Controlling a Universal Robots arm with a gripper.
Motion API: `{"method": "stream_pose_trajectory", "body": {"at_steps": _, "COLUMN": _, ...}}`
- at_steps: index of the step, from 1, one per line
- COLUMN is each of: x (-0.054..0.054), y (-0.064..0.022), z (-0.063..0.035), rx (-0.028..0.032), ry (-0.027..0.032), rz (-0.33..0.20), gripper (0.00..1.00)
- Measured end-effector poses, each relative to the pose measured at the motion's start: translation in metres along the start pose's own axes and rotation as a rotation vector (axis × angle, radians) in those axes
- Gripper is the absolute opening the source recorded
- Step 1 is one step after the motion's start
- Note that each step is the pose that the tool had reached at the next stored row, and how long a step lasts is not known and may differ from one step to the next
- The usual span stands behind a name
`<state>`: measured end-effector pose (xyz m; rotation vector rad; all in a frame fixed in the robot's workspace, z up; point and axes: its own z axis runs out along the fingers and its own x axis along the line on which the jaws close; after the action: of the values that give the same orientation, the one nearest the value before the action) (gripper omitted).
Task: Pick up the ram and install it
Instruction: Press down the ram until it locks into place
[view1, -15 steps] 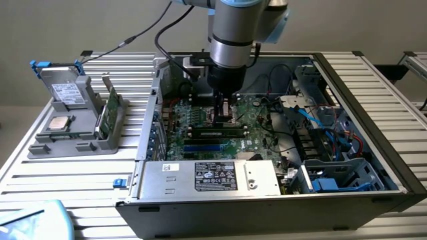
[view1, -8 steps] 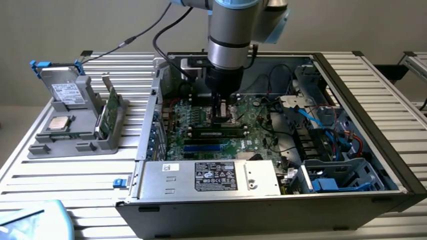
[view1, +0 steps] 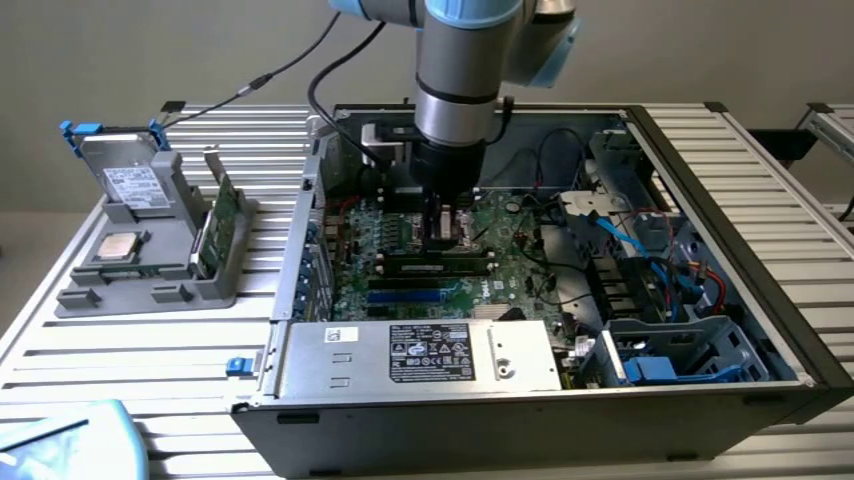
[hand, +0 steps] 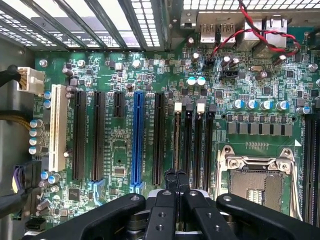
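The big open computer case (view1: 747, 330) is lying on the slatted surface (view1: 147, 350), and the robot arm (view1: 461, 70) is reaching straight down into it. Inside, the green motherboard (hand: 115, 145) is lying flat with its long slots in rows. One blue slot (hand: 137, 140) is standing out among the black ones, and the empty square socket (hand: 257, 182) for the processor is sitting off to one side.

In the exterior view, a long thin green stick, the ram (view1: 443, 266), is lying across the board just in front of the arm, and it looks like it is sitting in a memory slot. So the picking up looks done, and the putting in looks done or nearly done. I cannot tell if it is clicked all the way down.

The claw (hand: 170, 192) is closed tight with its fingers pressed together. It is not holding anything I can see. It is hanging right over the thin memory slots (hand: 192, 142).

Outside the case, on the exterior view's left, a gray holder (view1: 147, 255) is keeping other parts.
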<state>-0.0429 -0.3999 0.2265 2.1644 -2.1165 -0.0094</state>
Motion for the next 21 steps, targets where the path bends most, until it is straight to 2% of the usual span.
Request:
{"method": "stream_pose_trajectory", "body": {"at_steps": 7, "x": -0.001, "y": -0.0002, "z": 0.0018, "rx": 0.0003, "ry": 0.0002, "rz": 0.0, "gripper": 0.11}}
{"method": "stream_pose_trajectory", "body": {"at_steps": 9, "x": -0.001, "y": 0.0, "z": -0.0021, "rx": -0.0001, "ry": -0.0017, "rz": 0.0, "gripper": 0.11}}
{"method": "stream_pose_trajectory", "body": {"at_steps": 11, "x": 0.0, "y": 0.0008, "z": -0.0099, "rx": -0.0021, "ry": 0.0, "rz": 0.0, "gripper": 0.11}}
{"method": "stream_pose_trajectory", "body": {"at_steps": 13, "x": 0.0, "y": 0.0003, "z": -0.0137, "rx": -0.0024, "ry": 0.0, "rz": 0.0, "gripper": 0.11}}
{"method": "stream_pose_trajectory", "body": {"at_steps": 19, "x": 0.001, "y": -0.0157, "z": -0.0174, "rx": -0.0031, "ry": -0.0001, "rz": 0.0, "gripper": 0.11}}
{"method": "stream_pose_trajectory", "body": {"at_steps": 21, "x": 0.001, "y": -0.0166, "z": -0.0175, "rx": -0.0031, "ry": -0.0001, "rz": 0.0, "gripper": 0.11}}
